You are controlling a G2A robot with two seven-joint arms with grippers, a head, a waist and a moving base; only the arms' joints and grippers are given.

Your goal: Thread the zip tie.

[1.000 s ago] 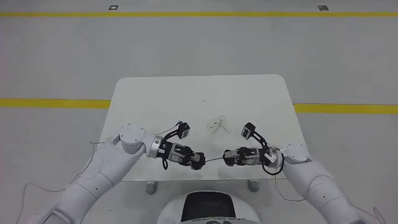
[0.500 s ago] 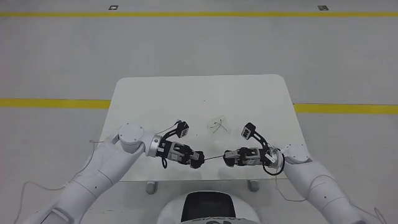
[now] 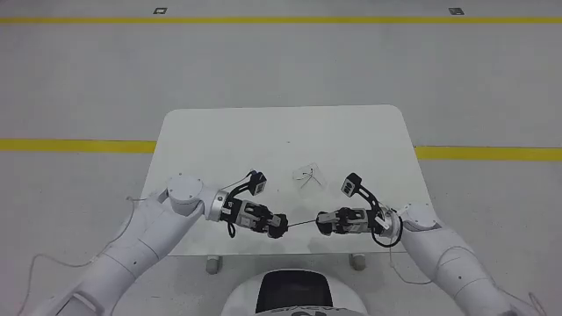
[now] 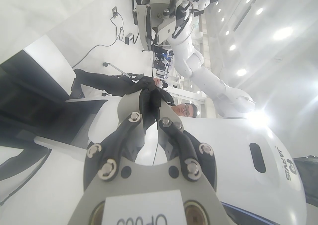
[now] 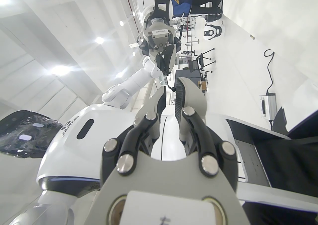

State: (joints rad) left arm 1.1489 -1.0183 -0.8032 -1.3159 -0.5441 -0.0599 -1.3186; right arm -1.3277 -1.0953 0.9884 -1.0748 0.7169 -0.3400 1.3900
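A thin black zip tie (image 3: 301,223) spans the short gap between my two grippers, above the table near its front edge. My left gripper (image 3: 277,226) is shut on one end of it; in the left wrist view its fingers (image 4: 149,102) are pressed together and the strap (image 4: 155,141) runs back toward the palm. From the other side, my right gripper (image 3: 323,221) is shut on the other end. In the right wrist view its fingers (image 5: 182,97) stand narrowly apart around the tie's end (image 5: 173,89), with the left gripper (image 5: 162,62) facing it farther off.
Several loose zip ties (image 3: 306,175) lie in a small tangle on the white table (image 3: 281,140), just beyond the grippers. The table's front edge runs nearer my body than both wrists.
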